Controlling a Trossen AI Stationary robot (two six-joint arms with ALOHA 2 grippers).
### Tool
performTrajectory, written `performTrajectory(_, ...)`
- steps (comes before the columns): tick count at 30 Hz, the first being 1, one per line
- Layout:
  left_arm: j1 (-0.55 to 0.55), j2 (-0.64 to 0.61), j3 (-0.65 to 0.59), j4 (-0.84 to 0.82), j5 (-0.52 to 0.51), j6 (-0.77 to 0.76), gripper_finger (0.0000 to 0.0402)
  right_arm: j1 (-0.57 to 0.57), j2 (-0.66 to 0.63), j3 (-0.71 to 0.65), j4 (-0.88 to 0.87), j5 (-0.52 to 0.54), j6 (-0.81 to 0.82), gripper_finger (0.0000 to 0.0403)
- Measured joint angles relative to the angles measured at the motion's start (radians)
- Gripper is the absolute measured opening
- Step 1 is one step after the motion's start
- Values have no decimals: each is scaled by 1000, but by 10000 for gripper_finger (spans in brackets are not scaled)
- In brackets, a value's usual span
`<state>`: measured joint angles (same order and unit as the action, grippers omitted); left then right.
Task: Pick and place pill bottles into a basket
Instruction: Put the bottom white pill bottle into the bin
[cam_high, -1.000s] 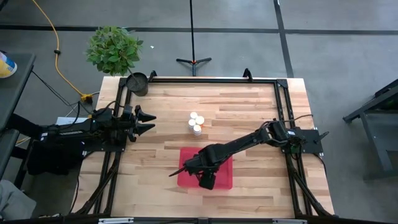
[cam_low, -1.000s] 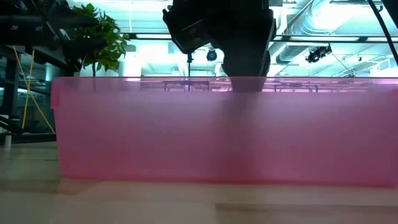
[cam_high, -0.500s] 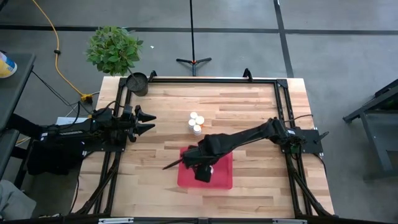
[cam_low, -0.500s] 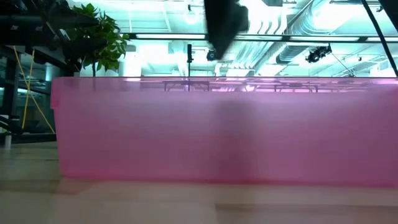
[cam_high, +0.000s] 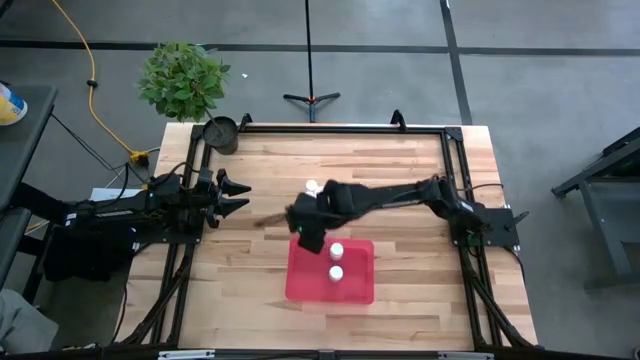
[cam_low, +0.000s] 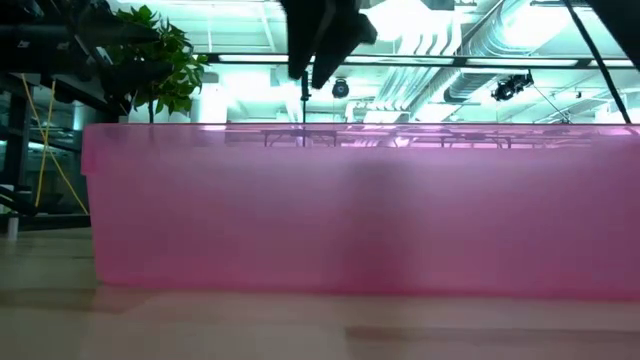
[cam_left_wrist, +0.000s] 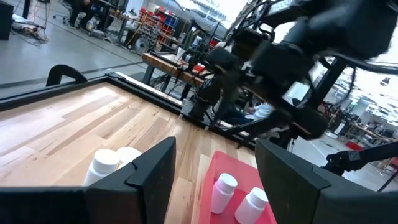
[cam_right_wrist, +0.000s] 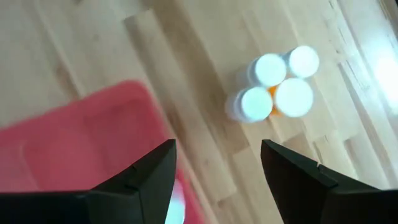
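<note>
The red basket (cam_high: 352, 288) lies on the table's near middle, and two white pill bottles (cam_high: 337, 250) (cam_high: 336, 272) stand on its floor. Several more pill bottles (cam_right_wrist: 273, 84) stand close together on the wood beyond the basket's far left corner; in the high view only one cap (cam_high: 312, 186) shows past the arm. My right gripper (cam_high: 305, 232) hangs open and empty above the basket's far left corner, pointing steeply down, short of the group. My left gripper (cam_high: 240, 197) waits open at the table's left, pointing level.
A small dark pot (cam_high: 221, 132) stands at the far left corner, with a leafy plant (cam_high: 182, 78) growing in it. A black frame (cam_high: 340, 128) runs along the table's edges. Bare wood lies to the right of the basket and the bottles.
My right gripper has risen out of the basket and gone toward the far edge and a little left, up to the standing bottles, tipping as it went. The two bottles in the basket, covered by it before, now show.
</note>
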<state>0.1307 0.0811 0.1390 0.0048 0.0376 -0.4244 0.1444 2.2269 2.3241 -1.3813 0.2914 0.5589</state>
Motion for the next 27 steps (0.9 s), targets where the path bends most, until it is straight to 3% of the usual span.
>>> performTrajectory(5,0,0,0,0,0,0,253,-75,0,0,43,-28,3,234)
performTrajectory(16,0,0,0,1,-1,-2,253,-159,38,-38,104,-177,61,304)
performTrajectory(27,0,0,0,1,-1,-6,253,-174,42,-142,120,-204,148,312)
